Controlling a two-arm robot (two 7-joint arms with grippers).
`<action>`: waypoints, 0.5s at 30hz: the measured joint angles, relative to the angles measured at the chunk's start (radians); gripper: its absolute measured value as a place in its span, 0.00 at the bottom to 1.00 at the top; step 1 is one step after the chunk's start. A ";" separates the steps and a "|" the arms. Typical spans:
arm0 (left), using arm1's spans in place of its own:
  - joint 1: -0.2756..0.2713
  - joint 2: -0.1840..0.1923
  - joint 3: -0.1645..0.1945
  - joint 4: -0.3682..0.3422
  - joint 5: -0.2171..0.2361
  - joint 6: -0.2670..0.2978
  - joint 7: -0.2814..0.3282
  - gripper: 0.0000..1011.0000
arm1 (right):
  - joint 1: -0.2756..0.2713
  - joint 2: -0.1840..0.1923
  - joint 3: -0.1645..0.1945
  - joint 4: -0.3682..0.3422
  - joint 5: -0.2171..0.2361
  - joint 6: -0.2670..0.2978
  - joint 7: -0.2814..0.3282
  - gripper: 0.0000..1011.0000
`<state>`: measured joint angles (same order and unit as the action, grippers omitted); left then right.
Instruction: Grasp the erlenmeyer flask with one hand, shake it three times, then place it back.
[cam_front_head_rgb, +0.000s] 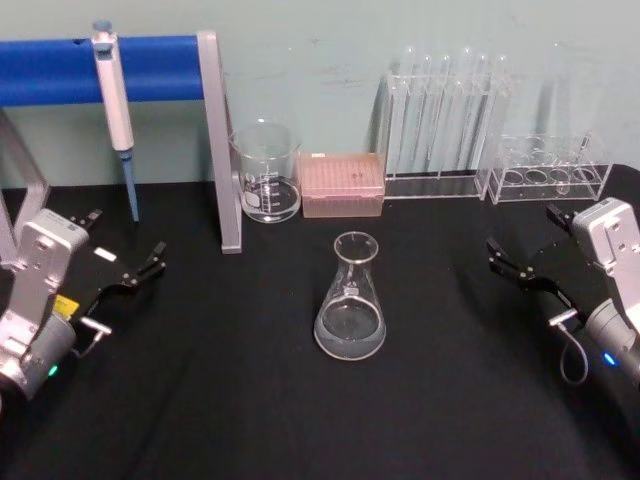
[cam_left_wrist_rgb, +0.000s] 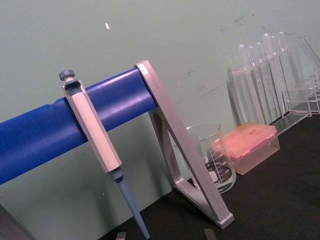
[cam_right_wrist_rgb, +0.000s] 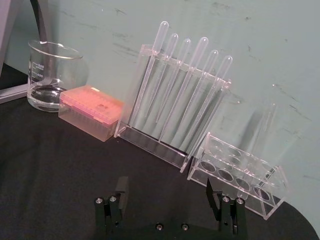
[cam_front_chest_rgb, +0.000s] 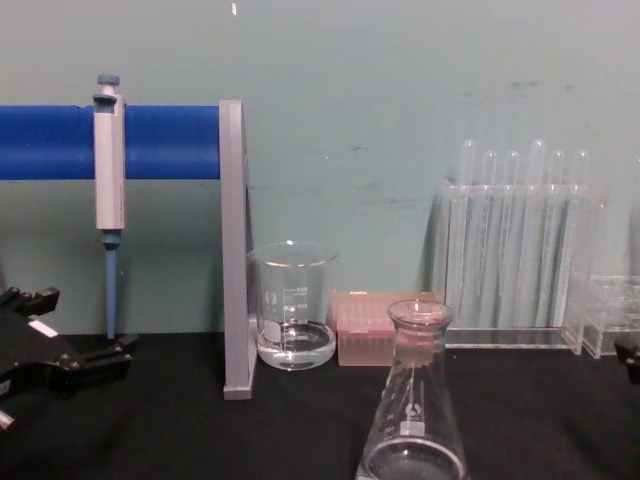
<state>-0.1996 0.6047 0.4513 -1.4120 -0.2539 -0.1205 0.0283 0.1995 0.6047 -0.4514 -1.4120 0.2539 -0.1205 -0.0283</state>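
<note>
Noted erlenmeyer flask (cam_front_head_rgb: 350, 300) upright, untouched, flanked well apart by left gripper (cam_front_head_rgb: 128, 232) and right gripper (cam_front_head_rgb: 520, 228), jaws spread (room for either approach).

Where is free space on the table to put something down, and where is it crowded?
Bare black cloth lies between the erlenmeyer flask and the left pincer, also between flask and right pincer. Crowded: the back row, beaker, pink box, tube rack.
</note>
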 joint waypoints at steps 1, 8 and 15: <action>0.000 0.000 0.000 0.000 0.000 0.000 0.000 0.99 | 0.000 0.000 0.000 0.000 0.000 0.000 0.000 0.99; 0.000 0.000 0.000 0.000 0.000 0.000 0.000 0.99 | 0.000 0.000 0.000 0.000 0.000 0.000 0.000 0.99; 0.000 0.000 0.000 0.000 0.000 0.000 0.000 0.99 | -0.004 -0.006 0.017 -0.004 0.008 0.000 0.026 0.99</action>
<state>-0.1995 0.6047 0.4514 -1.4120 -0.2539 -0.1205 0.0283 0.1955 0.5991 -0.4348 -1.4160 0.2618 -0.1207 -0.0023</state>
